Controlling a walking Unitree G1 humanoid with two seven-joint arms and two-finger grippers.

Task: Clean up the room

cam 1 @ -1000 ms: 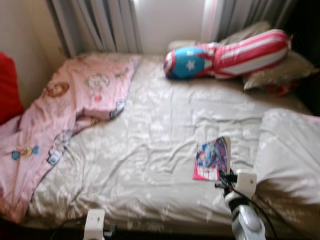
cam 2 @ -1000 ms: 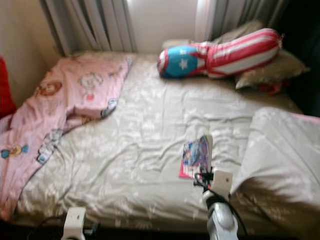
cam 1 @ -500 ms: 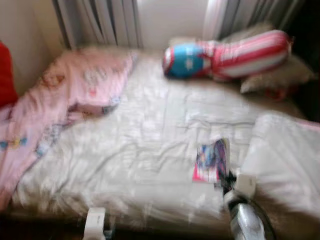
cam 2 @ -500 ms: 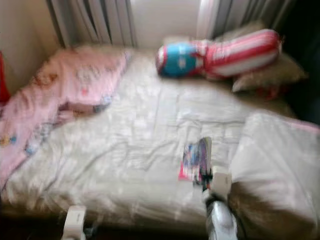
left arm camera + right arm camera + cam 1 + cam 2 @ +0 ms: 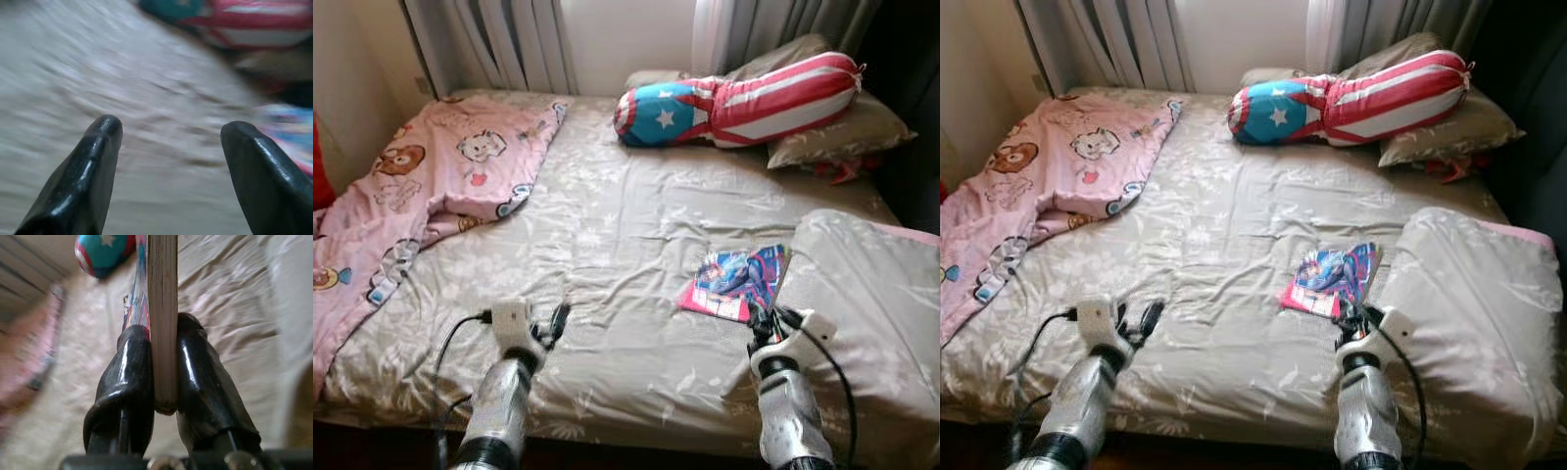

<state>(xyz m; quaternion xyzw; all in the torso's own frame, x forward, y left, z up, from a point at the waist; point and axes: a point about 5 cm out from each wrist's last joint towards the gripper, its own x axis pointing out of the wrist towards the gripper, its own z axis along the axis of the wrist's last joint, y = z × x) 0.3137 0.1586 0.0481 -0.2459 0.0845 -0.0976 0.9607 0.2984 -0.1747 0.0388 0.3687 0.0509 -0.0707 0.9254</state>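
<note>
Right tool (image 5: pixel 164 377) clenched on the near edge of the comic book (image 5: pixel 736 282) over the bed (image 5: pixel 626 225); left tool (image 5: pixel 171 147) spread, empty.

This is a bedroom in a home. A wide bed (image 5: pixel 607 245) under a wrinkled beige floral sheet takes up the room, with grey curtains (image 5: pixel 499 44) hanging behind its head edge. A pink cartoon-print quilt (image 5: pixel 431 186) lies along its left edge, and a star-and-stripes bolster (image 5: pixel 744 98) and pillows (image 5: pixel 837 132) sit at its far right corner.
</note>
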